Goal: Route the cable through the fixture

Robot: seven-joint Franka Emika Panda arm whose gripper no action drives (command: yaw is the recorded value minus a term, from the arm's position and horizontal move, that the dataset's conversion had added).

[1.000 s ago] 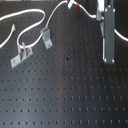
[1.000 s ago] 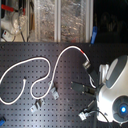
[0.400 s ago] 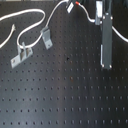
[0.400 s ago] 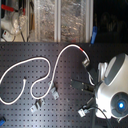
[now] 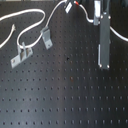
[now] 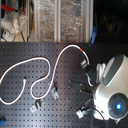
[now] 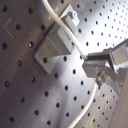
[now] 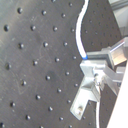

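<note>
The white cable [image 6: 47, 62] loops over the black hole board in both exterior views [image 5: 30, 22]. Its red band [image 6: 80, 48] lies near the arm. In the first wrist view the cable [image 7: 50, 12] runs past the screw corner of a metal fixture [image 7: 52, 45] and into my gripper [image 7: 95, 67]. I cannot tell whether it sits in the slot. The gripper is shut on the cable just beside the fixture, low over the board. The second wrist view shows the cable [image 8: 80, 30] passing through the closed gripper [image 8: 92, 75].
Two more grey bracket fixtures [image 5: 46, 37] [image 5: 22, 55] stand left of the board's middle; they also show in the second exterior view [image 6: 54, 92] [image 6: 36, 106]. The arm's grey column [image 5: 105, 42] and white body [image 6: 112, 82] hide the fingertips. Shelves with clutter [image 6: 60, 20] stand behind the board.
Almost nothing. The arm's column sits very slightly lower in the first exterior view. The cable loop and the brackets have not moved.
</note>
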